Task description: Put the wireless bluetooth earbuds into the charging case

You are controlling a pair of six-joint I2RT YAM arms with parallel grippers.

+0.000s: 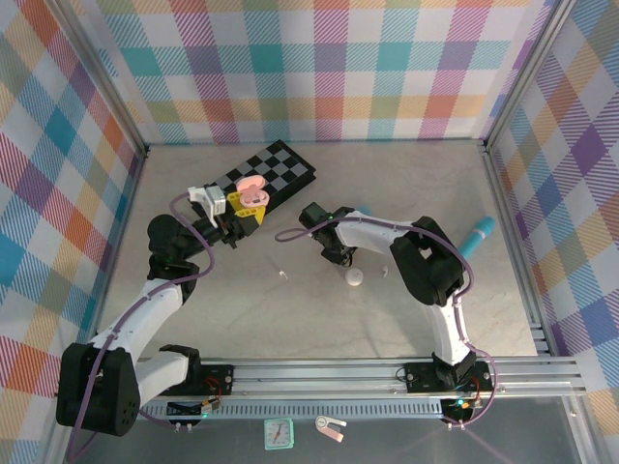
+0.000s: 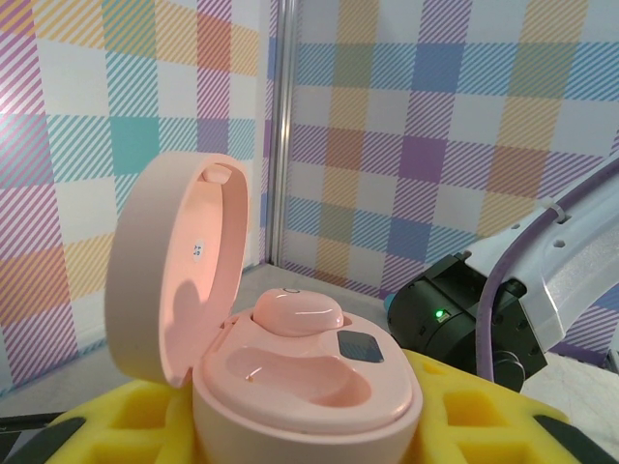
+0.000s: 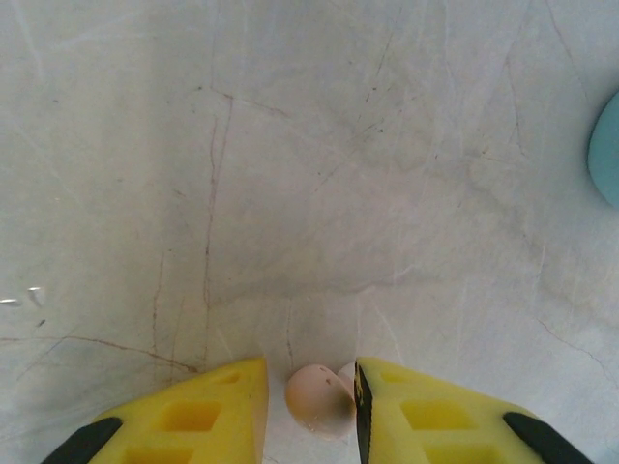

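Pinching the open pink charging case (image 2: pixel 290 387) low on its shell, the left end effector (image 2: pixel 309 440) has a yellow pad on each side of it. The case sits upright, with its lid hinged up to the left. The left wrist view gives the inside: one seated earbud (image 2: pixel 295 311), pink, fills the far pocket, and the near pocket is bare. That detail is too small to read from above. The top view adds placement: the case (image 1: pixel 253 190) sits at the tip of the left end effector (image 1: pixel 245 208), seen against the near edge of a checkered board (image 1: pixel 280 169). The right end effector (image 3: pixel 311 411) points down at the worktop (image 3: pixel 290 145) with its pads narrowly spread. A loose earbud (image 3: pixel 317 396), pale pink, lies on the surface between them, against or nearly against the right pad, with a sliver of gap on the left pad's side; it is not gripped. From above, the right end effector (image 1: pixel 340 256) covers that bud. A small white rounded piece (image 1: pixel 355 277) lies just beside it on the near side, and a white speck (image 1: pixel 283 275) lies further left. A teal cylinder (image 1: pixel 477 237) rests well apart to the right. The right wrist view catches a teal curved edge (image 3: pixel 607 145) at its border; I cannot tell what it belongs to.
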